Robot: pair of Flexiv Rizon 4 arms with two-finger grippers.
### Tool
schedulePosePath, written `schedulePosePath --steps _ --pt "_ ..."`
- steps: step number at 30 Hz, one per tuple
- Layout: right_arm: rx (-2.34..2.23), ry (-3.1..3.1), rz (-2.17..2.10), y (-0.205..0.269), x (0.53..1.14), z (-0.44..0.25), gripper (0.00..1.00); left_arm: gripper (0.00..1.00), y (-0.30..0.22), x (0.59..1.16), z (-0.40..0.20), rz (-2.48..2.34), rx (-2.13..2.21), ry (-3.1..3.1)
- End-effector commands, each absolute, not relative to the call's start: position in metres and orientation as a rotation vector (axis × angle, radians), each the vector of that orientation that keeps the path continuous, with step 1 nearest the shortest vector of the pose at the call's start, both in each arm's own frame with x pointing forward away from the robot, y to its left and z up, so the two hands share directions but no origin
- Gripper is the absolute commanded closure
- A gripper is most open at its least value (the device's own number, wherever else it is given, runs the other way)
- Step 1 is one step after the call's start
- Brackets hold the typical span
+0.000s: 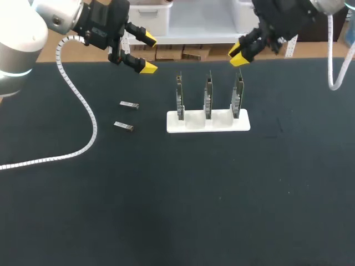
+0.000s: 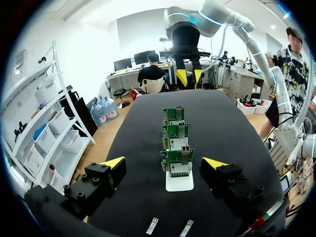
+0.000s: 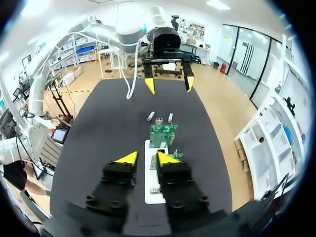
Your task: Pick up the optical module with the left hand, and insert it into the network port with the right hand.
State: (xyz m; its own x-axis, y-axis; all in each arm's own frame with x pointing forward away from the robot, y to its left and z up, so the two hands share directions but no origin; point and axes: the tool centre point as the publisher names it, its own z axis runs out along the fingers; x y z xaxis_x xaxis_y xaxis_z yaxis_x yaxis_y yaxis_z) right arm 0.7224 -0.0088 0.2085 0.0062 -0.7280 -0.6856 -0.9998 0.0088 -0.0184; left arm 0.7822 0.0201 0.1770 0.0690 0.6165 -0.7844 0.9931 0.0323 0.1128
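Note:
Two small silver optical modules (image 1: 128, 105) (image 1: 123, 126) lie flat on the black table, left of a white stand (image 1: 222, 123) that holds three upright green network boards (image 1: 208, 97). My left gripper (image 1: 145, 52) hangs open and empty above the table's far left, behind the modules. In the left wrist view both modules (image 2: 152, 225) (image 2: 186, 228) lie under the gripper (image 2: 164, 163), with the boards (image 2: 177, 162) ahead. My right gripper (image 1: 239, 52) hovers above the rightmost board. In its own view its tips (image 3: 147, 158) stand slightly apart with nothing between them.
A white coiled cable (image 1: 83, 111) from my left arm trails over the table's left part. The right wrist view shows the stand (image 3: 153, 190) under the gripper, the modules (image 3: 151, 116) beyond it and my left gripper (image 3: 168, 81) facing it.

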Motion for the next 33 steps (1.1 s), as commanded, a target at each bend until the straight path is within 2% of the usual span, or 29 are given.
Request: schedulePosePath --steps 1,8,33 --pt "-1.818 1.799 0.612 0.013 0.717 0.218 0.00 0.00 0.020 0.782 0.178 -0.692 1.663 1.632" --pt "-1.833 1.760 0.591 0.033 0.708 0.225 0.00 0.00 0.020 0.782 0.178 -0.692 1.663 1.632" --pt "-1.741 1.658 0.782 -0.004 0.712 0.212 0.00 0.00 0.020 0.782 0.178 -0.692 1.663 1.632"
